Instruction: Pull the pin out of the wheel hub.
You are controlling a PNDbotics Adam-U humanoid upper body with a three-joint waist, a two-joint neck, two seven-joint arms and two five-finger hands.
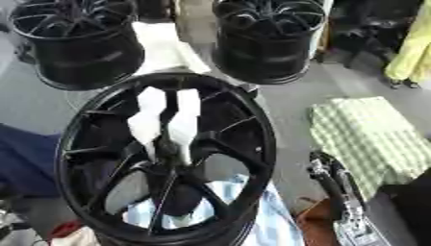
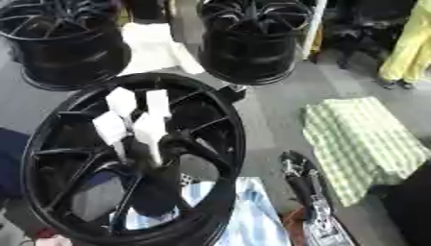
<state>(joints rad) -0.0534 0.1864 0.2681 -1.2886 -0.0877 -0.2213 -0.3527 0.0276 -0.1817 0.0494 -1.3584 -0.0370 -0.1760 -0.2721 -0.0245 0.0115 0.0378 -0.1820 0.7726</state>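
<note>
Black wheel [image 1: 168,158] was seen at frame centre; right hand [image 1: 336,192] was seen at lower right, finger state could not be told.

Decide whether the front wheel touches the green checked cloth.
Apart. The left eye view shows grey floor between the front wheel and the cloth.

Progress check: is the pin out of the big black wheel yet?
Nothing looks done: no pin lies free of the large black spoked wheel. In hand: white elongated pieces stand over its hub; whether they are fingers or the pin, I cannot tell. The silver-and-black right arm sits apart at the lower right. The pull itself appears to be left.
</note>
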